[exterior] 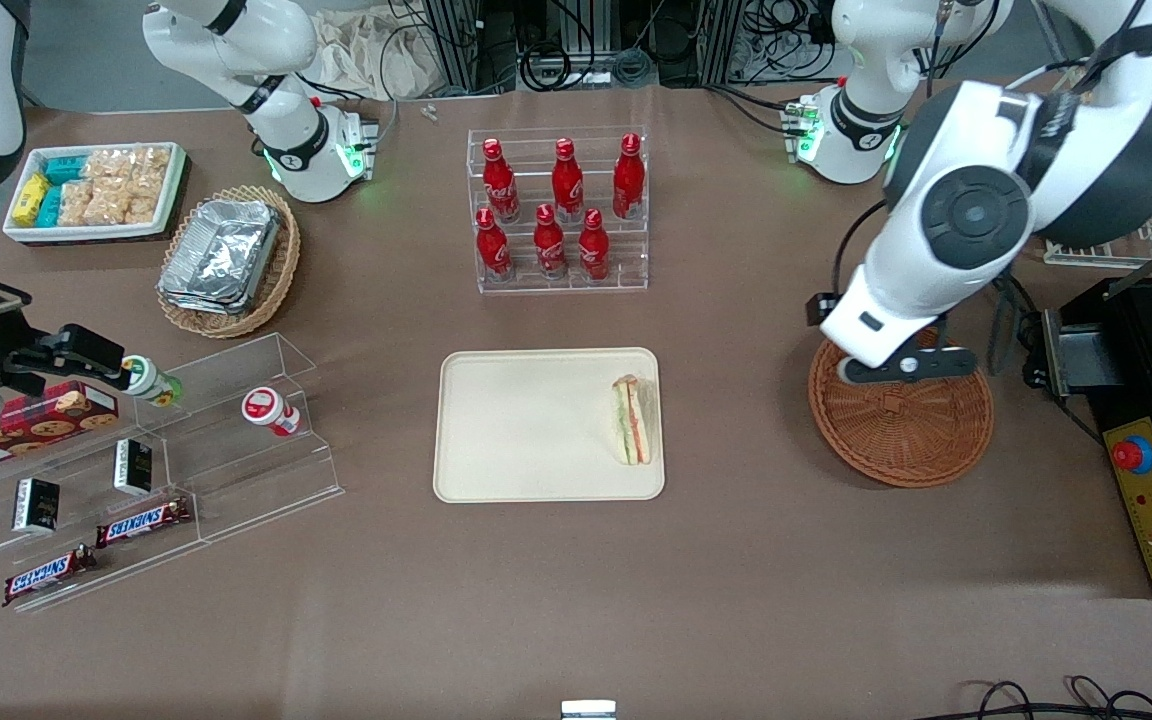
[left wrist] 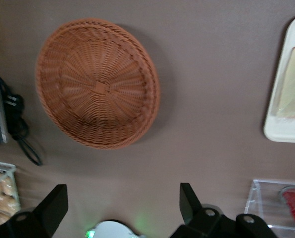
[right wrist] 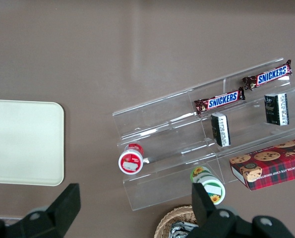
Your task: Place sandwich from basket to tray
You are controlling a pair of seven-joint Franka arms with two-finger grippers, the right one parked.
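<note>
My gripper [left wrist: 122, 208] hangs spread wide and holding nothing above the basket [exterior: 901, 425], toward my working end of the table [exterior: 736, 560]. The sandwich [exterior: 633, 420] lies in the tray [exterior: 526, 430], against the tray's edge nearest the basket. Bare table separates tray and basket.

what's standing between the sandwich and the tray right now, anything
Nothing: the sandwich already lies on the tray, at its edge toward the working arm's end. The basket is empty, and the gripper hangs open above it, holding nothing.
</note>
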